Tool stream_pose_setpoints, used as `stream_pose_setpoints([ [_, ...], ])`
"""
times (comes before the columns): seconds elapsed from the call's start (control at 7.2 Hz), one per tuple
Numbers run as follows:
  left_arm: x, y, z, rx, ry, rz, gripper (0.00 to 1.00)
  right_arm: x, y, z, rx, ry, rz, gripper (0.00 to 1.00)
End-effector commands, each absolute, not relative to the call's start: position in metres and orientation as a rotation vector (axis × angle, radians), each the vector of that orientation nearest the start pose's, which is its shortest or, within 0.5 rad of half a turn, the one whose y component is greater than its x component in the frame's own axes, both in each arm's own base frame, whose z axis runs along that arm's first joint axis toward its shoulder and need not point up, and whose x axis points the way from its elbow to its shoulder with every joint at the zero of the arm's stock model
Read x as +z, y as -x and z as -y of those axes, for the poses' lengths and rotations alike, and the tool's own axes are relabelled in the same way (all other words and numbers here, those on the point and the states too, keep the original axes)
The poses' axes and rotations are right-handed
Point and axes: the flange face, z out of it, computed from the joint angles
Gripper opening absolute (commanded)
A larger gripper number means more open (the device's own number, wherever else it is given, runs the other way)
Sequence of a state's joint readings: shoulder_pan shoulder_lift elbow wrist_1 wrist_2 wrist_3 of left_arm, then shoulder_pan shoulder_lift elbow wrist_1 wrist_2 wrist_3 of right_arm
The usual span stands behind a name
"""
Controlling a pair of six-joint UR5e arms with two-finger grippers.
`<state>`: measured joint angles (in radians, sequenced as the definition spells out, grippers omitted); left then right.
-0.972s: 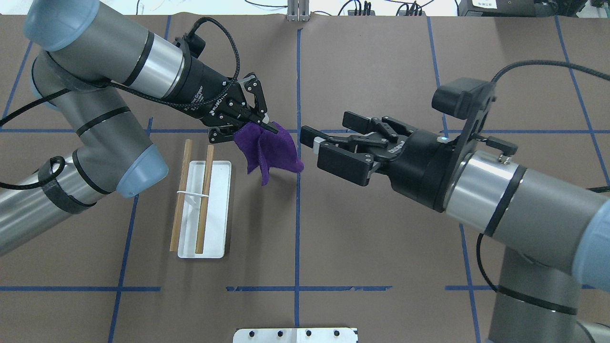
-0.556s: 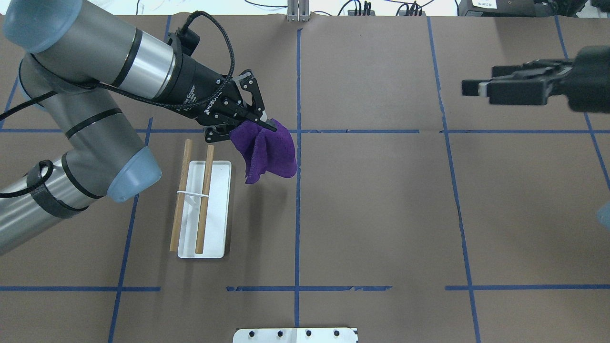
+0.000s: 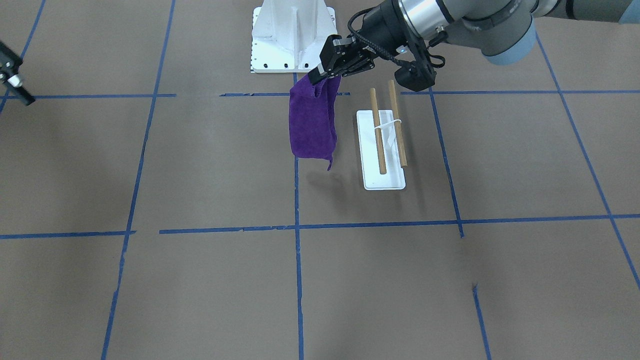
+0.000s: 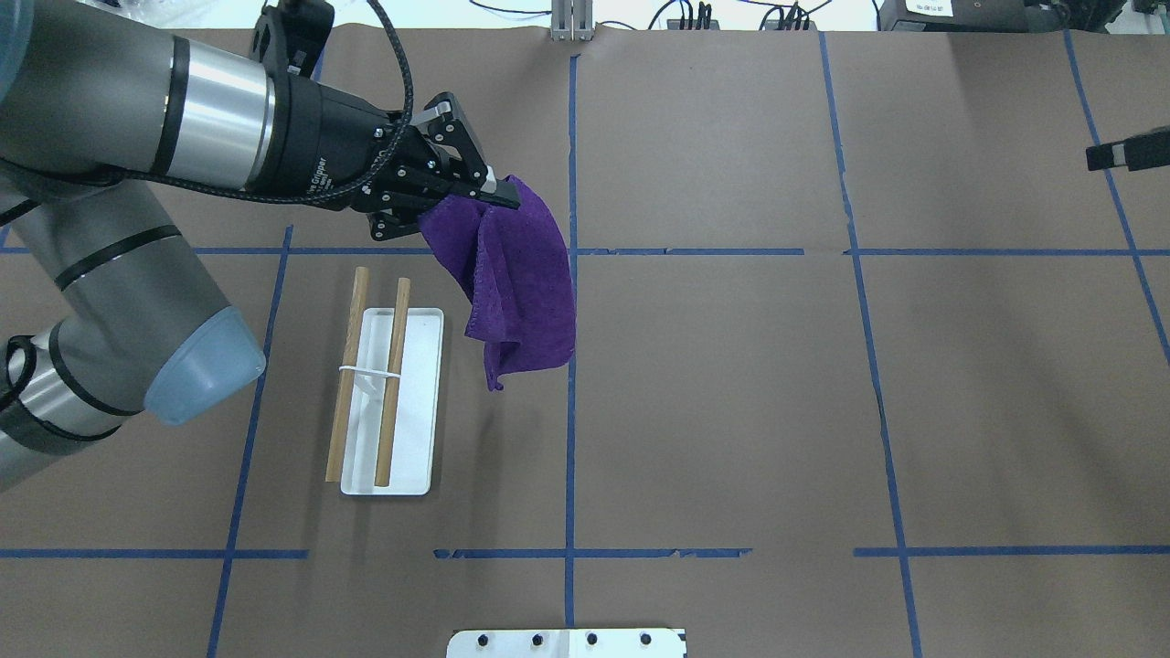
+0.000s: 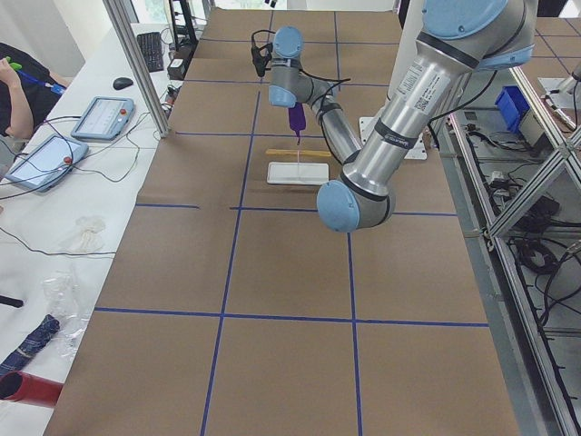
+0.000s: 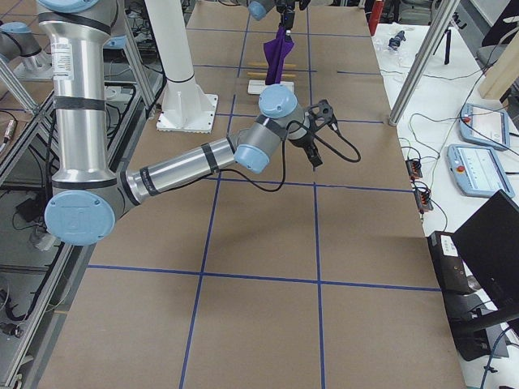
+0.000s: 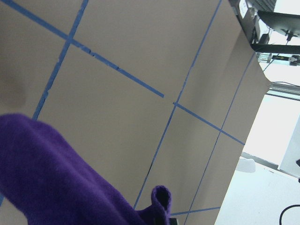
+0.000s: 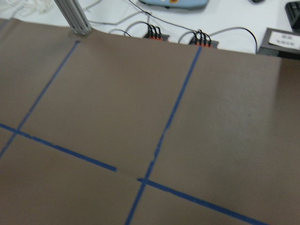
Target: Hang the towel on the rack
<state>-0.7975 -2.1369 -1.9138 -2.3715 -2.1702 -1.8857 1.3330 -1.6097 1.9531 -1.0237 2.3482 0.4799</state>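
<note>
My left gripper (image 4: 494, 192) is shut on the top edge of a purple towel (image 4: 521, 283), which hangs free above the table. In the front view the left gripper (image 3: 320, 77) holds the towel (image 3: 312, 125) just beside the rack. The rack (image 4: 416, 411) is a flat white base with two wooden dowels (image 4: 393, 384) joined by a thin white bracket; it stands to the towel's left, apart from it. It also shows in the front view (image 3: 385, 180). Only a tip of my right gripper (image 4: 1129, 153) shows at the far right edge; its opening is hidden.
A large white metal pedestal (image 3: 292, 35) stands at the robot's side of the table; its plate (image 4: 567, 642) shows at the bottom of the overhead view. Blue tape lines cross the brown table cover (image 4: 731, 411).
The right arm has pulled back from the towel to the table's far right edge. The left gripper has risen with the towel, which now hangs longer.
</note>
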Motion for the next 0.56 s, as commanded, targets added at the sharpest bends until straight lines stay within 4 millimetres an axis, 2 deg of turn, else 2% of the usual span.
stream_pose_setpoints([
  [0.0, 0.107, -0.306, 0.43, -0.357, -0.227, -1.676, 0.0, 0.491, 0.036, 0.454, -0.184, -0.34, 0.859, 1.0],
  [0.28, 0.104, -0.3, 0.422, -0.402, -0.338, -1.45, 0.0, 0.522, 0.031, 0.441, -0.107, -0.149, 0.819, 1.0],
  [0.42, 0.096, -0.29, 0.409, -0.421, -0.356, -1.39, 0.0, 0.532, 0.025, 0.437, -0.078, -0.094, 0.805, 1.0],
])
